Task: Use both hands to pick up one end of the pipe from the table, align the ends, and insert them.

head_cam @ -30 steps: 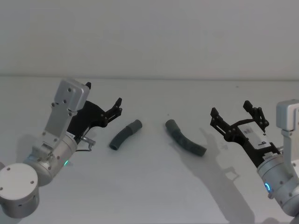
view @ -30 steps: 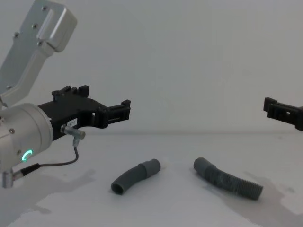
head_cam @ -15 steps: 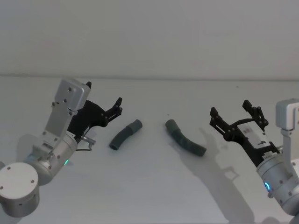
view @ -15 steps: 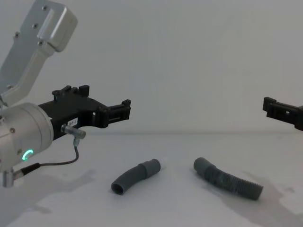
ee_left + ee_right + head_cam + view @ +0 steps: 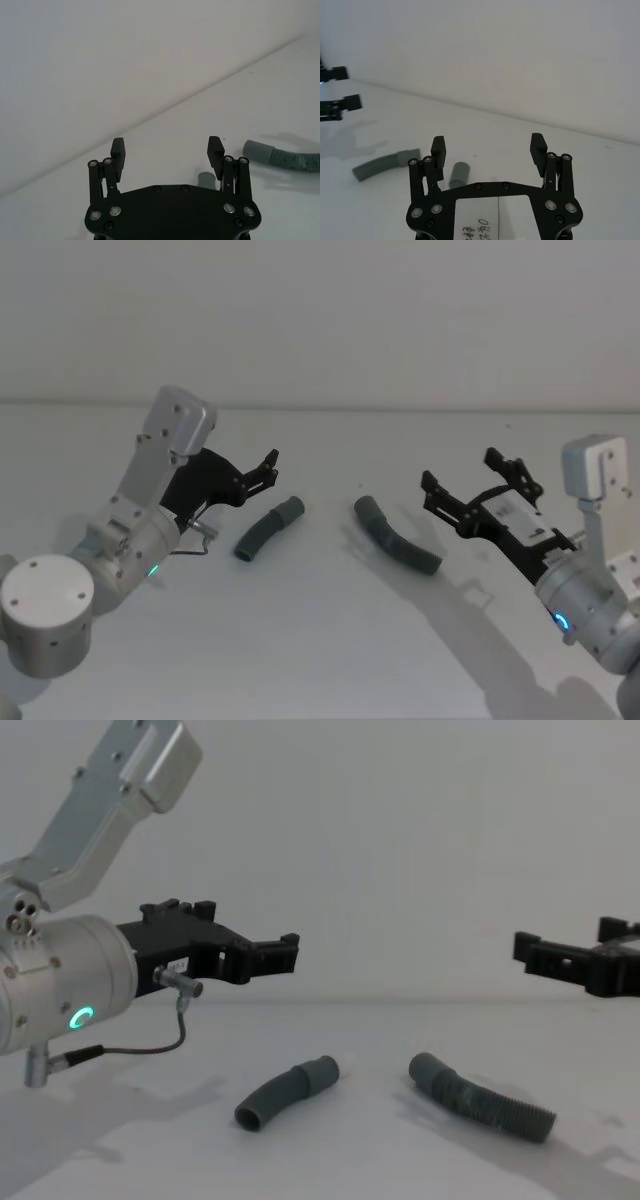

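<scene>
Grey pipe pieces (image 5: 268, 529) (image 5: 396, 537), two; grippers (image 5: 270, 467) (image 5: 459, 468), two

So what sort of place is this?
Likely a robot lab bench: plain table holding a smooth pipe and ribbed pipe, blank wall behind, left gripper and right gripper open above.

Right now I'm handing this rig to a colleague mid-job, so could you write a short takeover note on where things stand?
Left gripper: open, empty, raised above the table near the smooth curved piece.
Right gripper: open, empty, raised near the tail side of the ribbed piece.
Both pieces lie on the table, apart, with the collar and the plain cuff facing each other across a gap.
Done: nothing grasped yet.
Left: grasp one piece with each gripper, lift, align the two ends, push them together.
</scene>
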